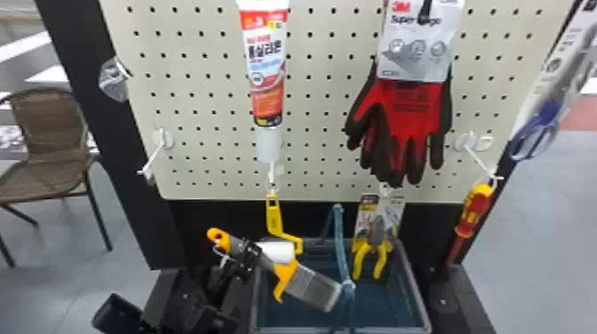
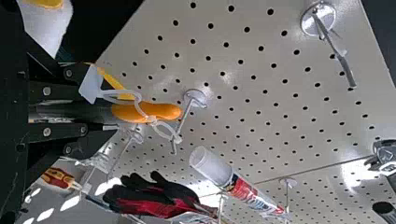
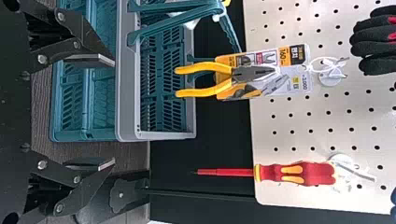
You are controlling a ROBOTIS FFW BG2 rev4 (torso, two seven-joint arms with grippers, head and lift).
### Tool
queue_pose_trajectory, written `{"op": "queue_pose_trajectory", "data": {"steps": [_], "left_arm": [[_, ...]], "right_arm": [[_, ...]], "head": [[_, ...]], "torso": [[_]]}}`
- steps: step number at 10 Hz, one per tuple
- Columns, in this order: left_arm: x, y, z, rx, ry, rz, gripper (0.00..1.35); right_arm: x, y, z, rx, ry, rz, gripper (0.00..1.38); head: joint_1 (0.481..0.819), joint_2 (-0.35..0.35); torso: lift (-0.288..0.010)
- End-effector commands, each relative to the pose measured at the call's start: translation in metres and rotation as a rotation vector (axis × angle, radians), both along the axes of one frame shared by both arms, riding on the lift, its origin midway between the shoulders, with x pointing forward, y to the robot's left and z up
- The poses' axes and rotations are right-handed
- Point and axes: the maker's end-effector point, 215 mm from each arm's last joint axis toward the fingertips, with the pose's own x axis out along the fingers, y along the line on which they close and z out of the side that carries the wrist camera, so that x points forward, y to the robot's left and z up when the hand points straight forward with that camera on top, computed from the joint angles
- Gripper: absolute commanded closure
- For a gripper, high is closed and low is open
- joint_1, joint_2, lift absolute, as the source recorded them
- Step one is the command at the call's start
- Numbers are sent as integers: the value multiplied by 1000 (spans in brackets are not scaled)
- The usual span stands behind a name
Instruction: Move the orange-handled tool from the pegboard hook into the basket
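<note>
In the head view my left gripper (image 1: 246, 256) is shut on the orange-handled tool (image 1: 219, 238), which is tilted with its flat grey end (image 1: 313, 288) over the basket (image 1: 415, 298). A white tie loop hangs by its handle. From the left wrist, the tool's orange tip (image 2: 163, 111) sticks out past my left gripper (image 2: 100, 112); the loop overlaps a pegboard hook (image 2: 194, 99) in the picture, contact uncertain. My right gripper (image 3: 113, 111) stands open with nothing between its fingers, in front of the basket (image 3: 126, 100) in the right wrist view.
A yellow-handled roller (image 1: 274, 217) hangs behind the tool. Pliers (image 1: 371, 248) hang over the basket's right part, with a screwdriver (image 1: 474, 208) farther right. Gloves (image 1: 408, 115) and a tube (image 1: 266, 66) hang higher up. The basket's teal handle (image 1: 341, 244) stands up near the tool's end.
</note>
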Motion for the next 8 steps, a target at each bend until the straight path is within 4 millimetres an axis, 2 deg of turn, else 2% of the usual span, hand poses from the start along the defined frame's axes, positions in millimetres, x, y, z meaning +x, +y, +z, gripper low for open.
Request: {"op": "queue_pose_trajectory", "data": {"steps": [1,3,4,8], "left_arm": [[-3,-9,-5,-14,15,-16,1081],[-4,-19,0,-11,3,-60,654],[-3,-25,5,-6,-9,-79,530],[-4,-26,6,-10,-13,-87,527]], "right_arm": [[0,0,0,1,0,0,518],[0,0,0,1,0,0,518],[0,0,0,1,0,0,518],[0,0,0,1,0,0,518]], "head": [[549,0],[549,0],[549,0],[549,0]], "torso": [[-100],[-100],[-100],[-100]]}}
